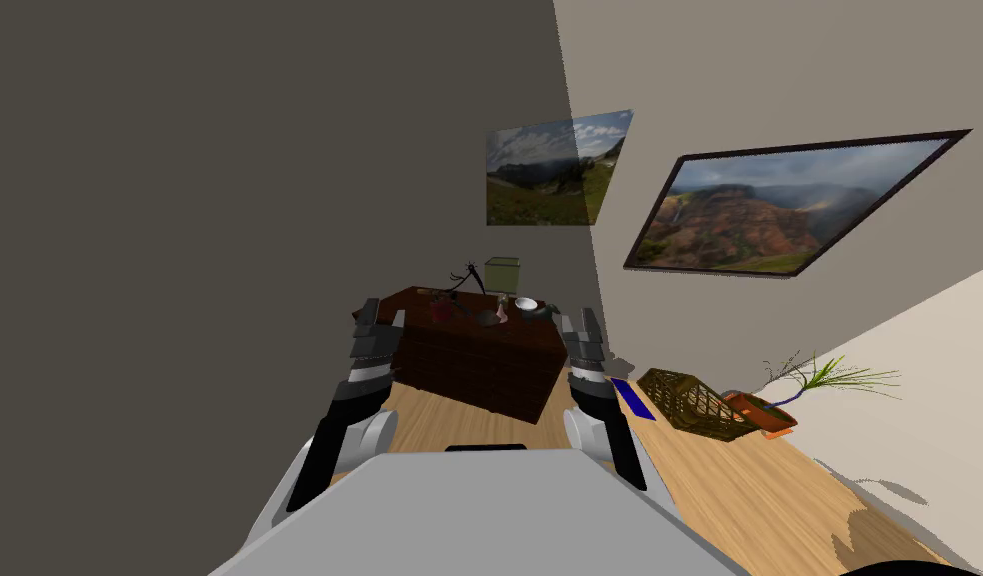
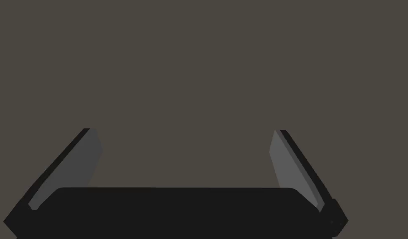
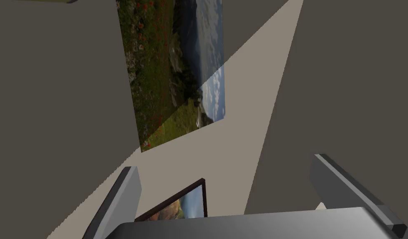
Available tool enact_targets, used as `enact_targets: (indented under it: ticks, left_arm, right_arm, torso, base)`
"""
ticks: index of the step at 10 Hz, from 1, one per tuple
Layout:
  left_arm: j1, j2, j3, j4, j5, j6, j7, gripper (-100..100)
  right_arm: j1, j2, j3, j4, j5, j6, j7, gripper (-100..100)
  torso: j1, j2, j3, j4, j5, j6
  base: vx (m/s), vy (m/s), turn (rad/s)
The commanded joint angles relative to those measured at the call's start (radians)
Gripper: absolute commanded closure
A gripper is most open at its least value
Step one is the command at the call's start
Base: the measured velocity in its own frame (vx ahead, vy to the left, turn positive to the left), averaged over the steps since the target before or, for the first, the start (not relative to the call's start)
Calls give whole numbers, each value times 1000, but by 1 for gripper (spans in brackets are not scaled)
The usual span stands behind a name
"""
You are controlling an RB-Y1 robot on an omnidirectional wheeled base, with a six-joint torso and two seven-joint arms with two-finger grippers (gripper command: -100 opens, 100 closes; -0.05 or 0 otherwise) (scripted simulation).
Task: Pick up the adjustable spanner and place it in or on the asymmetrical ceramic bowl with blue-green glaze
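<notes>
A dark wooden dresser [image 1: 479,365] stands ahead of me against the wall. On its top sits a pale, whitish bowl [image 1: 526,303] near the right end. Several small things lie beside the bowl, among them a grey and pink one [image 1: 496,316] and a dark one [image 1: 545,311]. They are too small to tell which is the spanner. My left gripper [image 1: 379,314] [image 2: 184,131] is raised before the dresser's left end, open and holding nothing. My right gripper [image 1: 576,322] [image 3: 225,163] is raised before the right end, likewise open with nothing in it.
A pale green box [image 1: 502,273], a dark branching ornament [image 1: 468,276] and a red thing [image 1: 441,309] also stand on the dresser. On the wooden floor to the right lie a blue flat thing [image 1: 634,399], a tipped wicker basket [image 1: 694,403] and an orange pot with a plant [image 1: 765,413].
</notes>
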Motion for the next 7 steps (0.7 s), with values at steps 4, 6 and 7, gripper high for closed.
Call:
enact_targets:
  ticks: [4,6,7]
  left_arm:
    - [0,0,0,0,0,0,0,0]
    - [0,0,0,0,0,0,0,0]
    - [0,0,0,0,0,0,0,0]
  right_arm:
    - [23,-92,53,-51,28,-61,-41,-100]
    - [32,-135,80,-59,48,-94,-62,-100]
    - [36,-161,94,-58,60,-111,-72,-100]
  torso:
    - [2,5,3,1,0,0]
    - [3,3,2,1,1,0]
    - [4,3,2,1,1,0]
  base:
    - [-62,23,-115]
    - [-41,45,-87]
    - [-39,60,-75]
